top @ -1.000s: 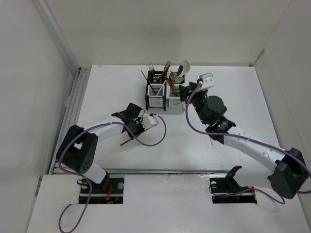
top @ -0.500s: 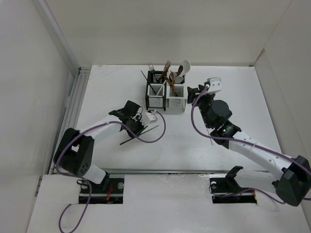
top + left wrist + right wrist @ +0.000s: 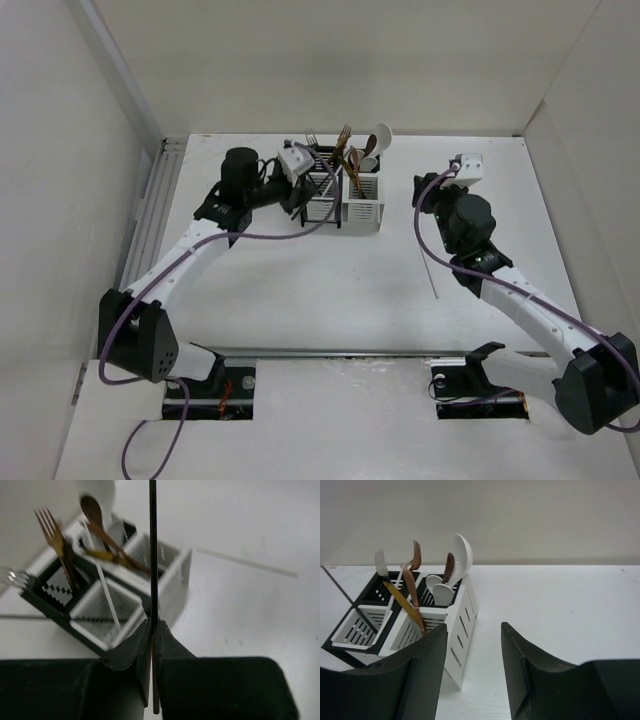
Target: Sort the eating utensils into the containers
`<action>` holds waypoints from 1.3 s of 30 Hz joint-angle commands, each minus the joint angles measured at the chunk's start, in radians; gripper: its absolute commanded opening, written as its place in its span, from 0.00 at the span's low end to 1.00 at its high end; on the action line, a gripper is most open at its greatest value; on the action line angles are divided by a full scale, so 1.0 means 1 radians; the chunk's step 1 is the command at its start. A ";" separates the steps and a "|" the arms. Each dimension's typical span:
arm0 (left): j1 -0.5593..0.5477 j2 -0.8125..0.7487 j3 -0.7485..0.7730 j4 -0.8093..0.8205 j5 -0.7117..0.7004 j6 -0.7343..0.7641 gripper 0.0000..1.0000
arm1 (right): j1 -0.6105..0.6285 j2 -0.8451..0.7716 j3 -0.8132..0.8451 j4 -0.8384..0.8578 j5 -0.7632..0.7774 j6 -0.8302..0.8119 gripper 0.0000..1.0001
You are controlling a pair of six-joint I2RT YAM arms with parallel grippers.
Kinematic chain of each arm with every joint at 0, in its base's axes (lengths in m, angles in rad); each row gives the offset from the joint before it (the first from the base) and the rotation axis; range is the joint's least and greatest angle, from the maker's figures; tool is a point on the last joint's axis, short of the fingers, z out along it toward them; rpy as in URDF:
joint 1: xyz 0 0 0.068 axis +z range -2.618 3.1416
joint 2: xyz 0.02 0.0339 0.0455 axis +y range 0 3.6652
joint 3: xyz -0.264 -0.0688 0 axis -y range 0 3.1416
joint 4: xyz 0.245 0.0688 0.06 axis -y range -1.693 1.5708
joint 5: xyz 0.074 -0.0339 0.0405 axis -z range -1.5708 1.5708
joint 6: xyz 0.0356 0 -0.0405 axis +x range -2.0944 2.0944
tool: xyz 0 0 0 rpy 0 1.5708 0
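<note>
Left wrist view: my left gripper is clamped on a black chopstick, close to the black holder, with the white holder touching it on the far side. Risk as I judge it: the pinch is thin, so the stick could pivot or slip. Its end could also catch a rim or the leaning copper fork and shove the holders. The top view hides that grip behind the wrist, but it shows where the white chopstick lies loose on the tabletop, well apart from the holders and near the right arm. The right wrist view shows the right gripper apart and empty, facing the holders, and white spoons standing in the white one.
</note>
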 commanded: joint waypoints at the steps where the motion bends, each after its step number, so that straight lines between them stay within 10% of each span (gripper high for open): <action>1: 0.027 0.117 0.087 0.451 0.064 -0.253 0.00 | -0.039 0.024 0.036 0.012 -0.044 0.007 0.52; 17: 0.059 0.492 0.046 1.201 -0.122 -0.603 0.00 | -0.166 0.023 0.085 -0.252 0.021 0.007 0.50; 31: 0.021 0.509 -0.112 1.179 -0.248 -0.546 0.00 | -0.186 0.202 0.210 -0.755 -0.156 0.016 0.66; 39: 0.011 0.485 -0.180 1.142 -0.340 -0.557 0.41 | -0.216 0.364 0.210 -0.879 -0.243 0.050 0.76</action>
